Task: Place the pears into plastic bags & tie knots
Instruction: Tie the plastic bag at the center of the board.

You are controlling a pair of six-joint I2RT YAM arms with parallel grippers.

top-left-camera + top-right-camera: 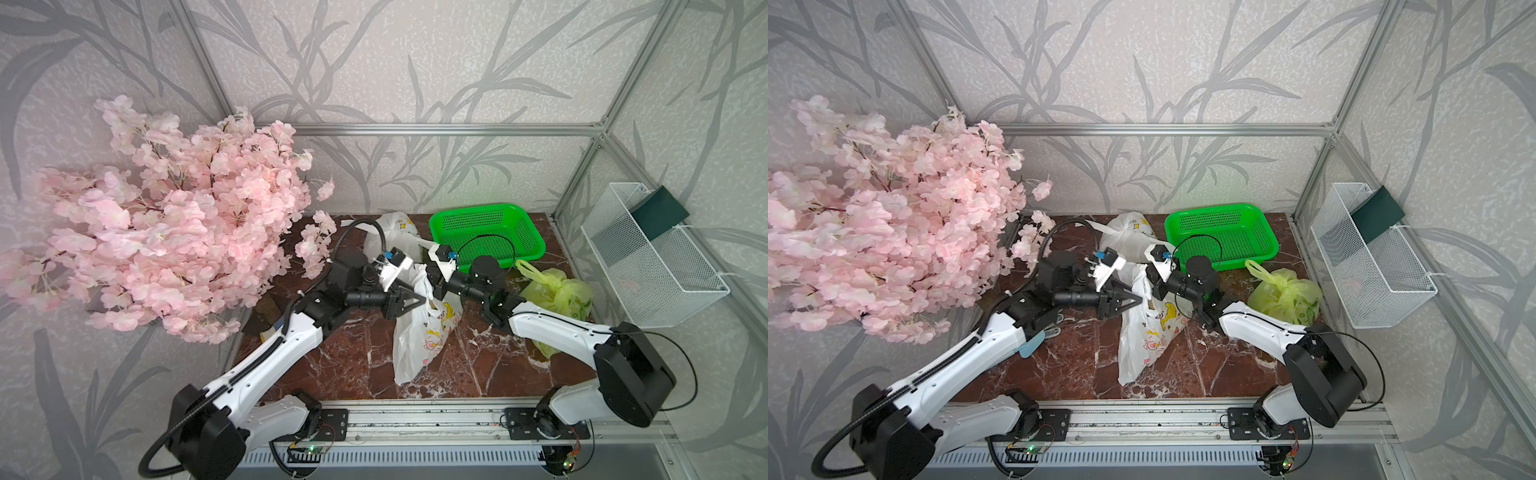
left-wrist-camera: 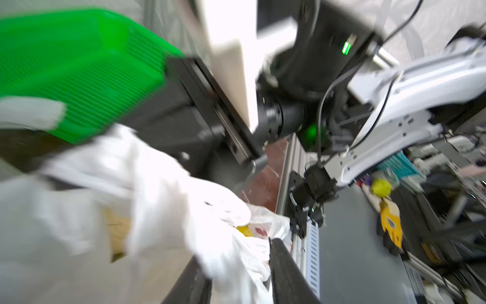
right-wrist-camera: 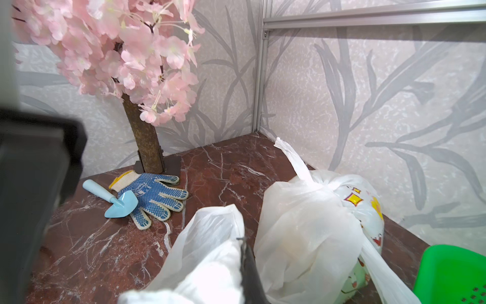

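A white plastic bag [image 1: 417,336] with cartoon prints stands in the middle of the marble table, its top lifted between both grippers. My left gripper [image 1: 420,300] is at the bag's mouth; in the blurred left wrist view its fingers [image 2: 284,268] stand apart with loose bag film [image 2: 236,252] between them. My right gripper [image 1: 434,291] is shut on the bag's upper edge [image 3: 210,237]. A second white bag [image 3: 310,226] sits knotted at the back. A yellow-green bag [image 1: 557,295] lies knotted at the right. No pear shows plainly; a pale tan shape [image 2: 118,231] shows through the film.
A green mesh basket [image 1: 523,245] stands at the back right. A pink blossom tree [image 1: 174,224] overhangs the left side, its trunk [image 3: 144,142] on the table beside a blue dotted glove [image 3: 155,194] and a light blue trowel [image 3: 115,200]. A white wire basket [image 1: 665,286] hangs on the right wall.
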